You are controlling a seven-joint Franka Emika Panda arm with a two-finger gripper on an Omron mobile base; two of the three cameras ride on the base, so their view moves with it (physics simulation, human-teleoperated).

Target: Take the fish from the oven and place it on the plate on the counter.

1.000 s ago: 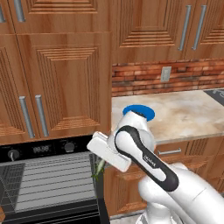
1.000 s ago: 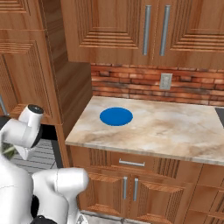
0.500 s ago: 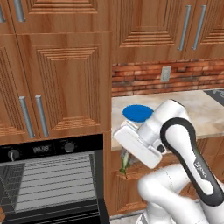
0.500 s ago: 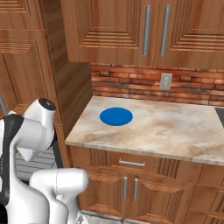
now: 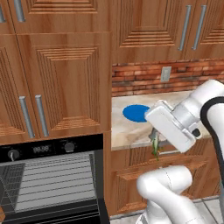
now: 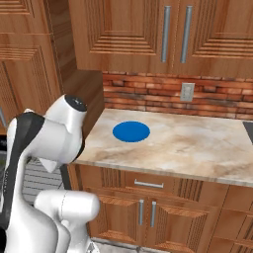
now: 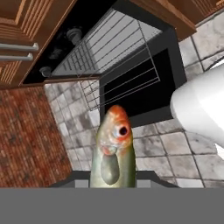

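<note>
Fish: the small slender olive-green and yellowish fish (image 5: 155, 146) is hanging tail-down from the gripper (image 5: 155, 139), out in front of the table's front edge, off to the oven side of the plate and lower than it.
Fingers: they are gripping the fish; in the hand view its orange head and eye (image 7: 117, 131) are rising between them.
Plate: the flat round bright blue plate (image 6: 131, 131) is lying bare on the beige marbled stone table (image 6: 197, 143), near the table's end beside the oven.
Oven: the built-in black wall oven (image 5: 48, 179) is standing open, its grey wire racks (image 5: 57, 177) showing, on the far side of the plate from the brick wall outlet.
Step in hand: carrying the fish to the plate.
Doing it well: the arm should probably be lifting the fish clear of the table's edge first, then centring it over the plate and lowering before letting go.
Writing: the oven's display (image 5: 40, 148) is showing digits too blurred to read; no brands can be made out.
</note>
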